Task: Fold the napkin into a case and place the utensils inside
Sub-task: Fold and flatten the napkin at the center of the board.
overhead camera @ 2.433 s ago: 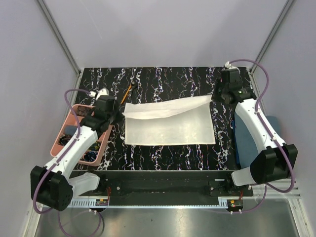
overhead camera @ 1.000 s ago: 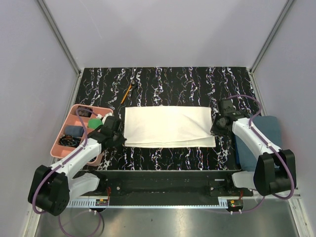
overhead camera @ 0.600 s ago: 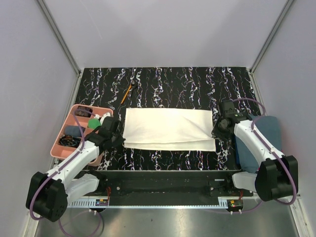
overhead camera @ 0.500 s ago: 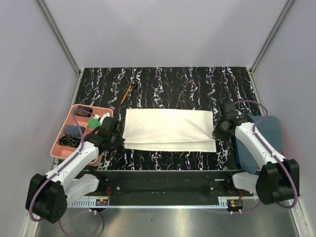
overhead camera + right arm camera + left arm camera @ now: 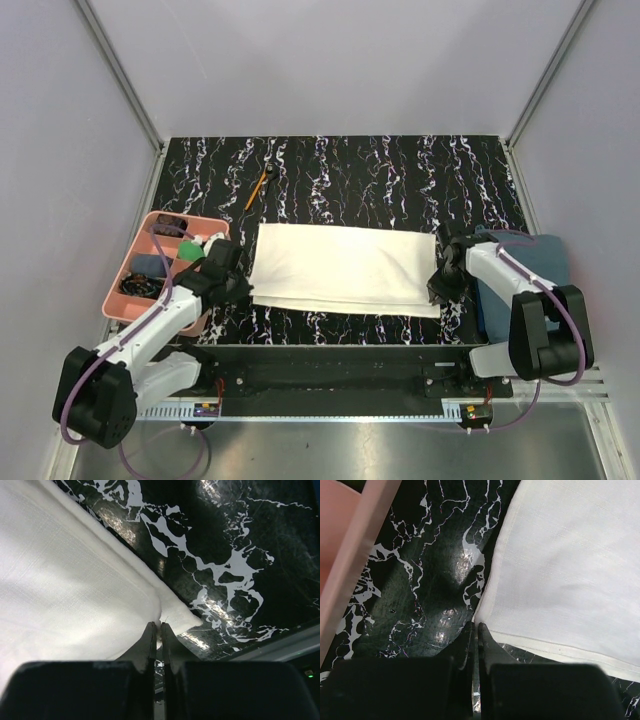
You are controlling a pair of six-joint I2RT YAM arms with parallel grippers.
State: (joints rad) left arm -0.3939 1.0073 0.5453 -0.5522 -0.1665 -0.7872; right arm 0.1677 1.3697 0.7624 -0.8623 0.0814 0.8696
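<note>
Folded over since a couple of seconds ago, the plain cream soft cloth napkin (image 5: 345, 268) now lies doubled and flat on the black marbled table (image 5: 360, 170), between my arms. My left gripper (image 5: 476, 625) and right gripper (image 5: 160, 624) are each pinched shut on a near corner.

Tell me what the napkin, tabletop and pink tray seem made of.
The napkin looks like matte woven cloth: a fine weave and hemmed edge show. The tabletop is glossy black with white veining, marble or a printed laminate; glare spots show. The pink tray seems smooth moulded plastic.
</note>
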